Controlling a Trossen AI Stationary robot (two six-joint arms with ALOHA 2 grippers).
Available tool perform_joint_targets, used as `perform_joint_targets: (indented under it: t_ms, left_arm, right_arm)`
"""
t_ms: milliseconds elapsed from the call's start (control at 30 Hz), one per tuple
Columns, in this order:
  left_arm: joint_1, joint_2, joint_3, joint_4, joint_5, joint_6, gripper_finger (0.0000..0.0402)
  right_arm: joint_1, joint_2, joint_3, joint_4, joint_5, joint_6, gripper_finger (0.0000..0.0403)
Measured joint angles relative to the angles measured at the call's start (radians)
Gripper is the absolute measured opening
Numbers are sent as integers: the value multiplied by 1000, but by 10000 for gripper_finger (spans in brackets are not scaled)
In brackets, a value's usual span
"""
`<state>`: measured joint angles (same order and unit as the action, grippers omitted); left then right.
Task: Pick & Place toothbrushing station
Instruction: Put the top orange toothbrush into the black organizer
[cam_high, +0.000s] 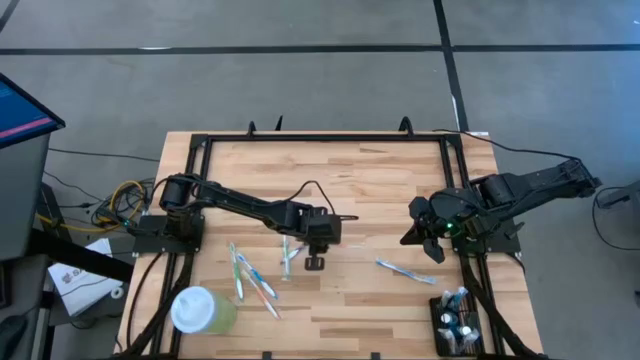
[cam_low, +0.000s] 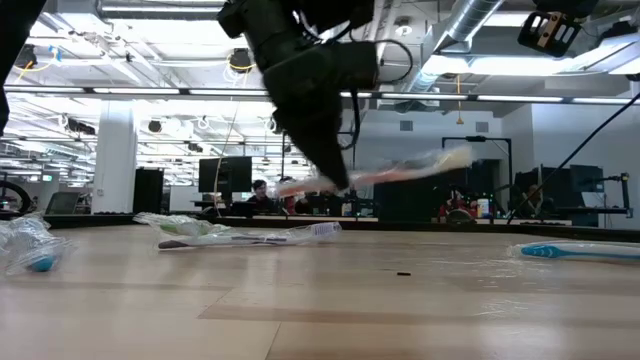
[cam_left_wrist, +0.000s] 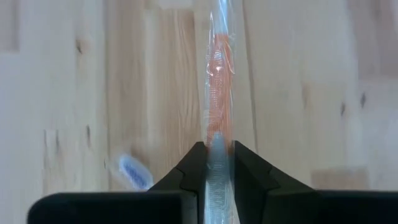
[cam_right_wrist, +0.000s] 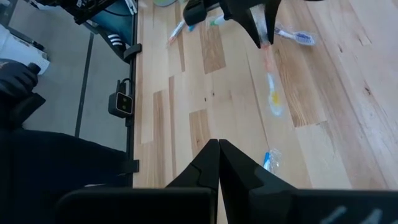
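Note:
My left gripper (cam_high: 315, 262) is over the middle of the table, shut on a toothbrush with an orange handle in a clear wrapper (cam_left_wrist: 217, 81). The toothbrush also shows in the low view (cam_low: 400, 168) and in the right wrist view (cam_right_wrist: 269, 65). The black toothbrushing station (cam_high: 437, 312) stands at the table's near right corner, with several small items in it. My right gripper (cam_high: 425, 238) is shut and empty at the right side of the table, above the wood (cam_right_wrist: 217, 149). My left gripper pinches the wrapped toothbrush between its two fingers, nearer one end (cam_left_wrist: 217, 158) than the middle. The fingers come from above, slanting down (cam_low: 335, 175). The toothbrush is lifted clear of the table and lies almost level, its long end (cam_low: 455, 157) a little higher.
Several wrapped toothbrushes (cam_high: 252, 278) lie at the near left, and one with a blue handle (cam_high: 405, 269) lies near the right arm. A pale green cup with a white lid (cam_high: 200, 310) stands at the near left corner. A black frame (cam_high: 325, 137) borders the table.

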<state>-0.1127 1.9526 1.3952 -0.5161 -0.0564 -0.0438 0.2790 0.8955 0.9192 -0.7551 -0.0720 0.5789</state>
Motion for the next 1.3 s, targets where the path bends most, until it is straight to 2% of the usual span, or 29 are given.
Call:
perform_joint_targets:
  t_ms: [633,833,1133,1300]
  left_arm:
    - [1,-13,24,171,-53,-288,40]
    - [3,-51,25,265,-122,-345,40]
    - [3,-129,25,364,-233,-358,40]
    - [7,-163,23,399,-254,-358,40]
  right_arm:
    - [0,0,0,0,-6,5,0]
    - [0,-1,0,5,-6,5,0]
    - [-1,-51,1,72,-5,24,0]
    - [-14,-95,1,124,16,46,0]
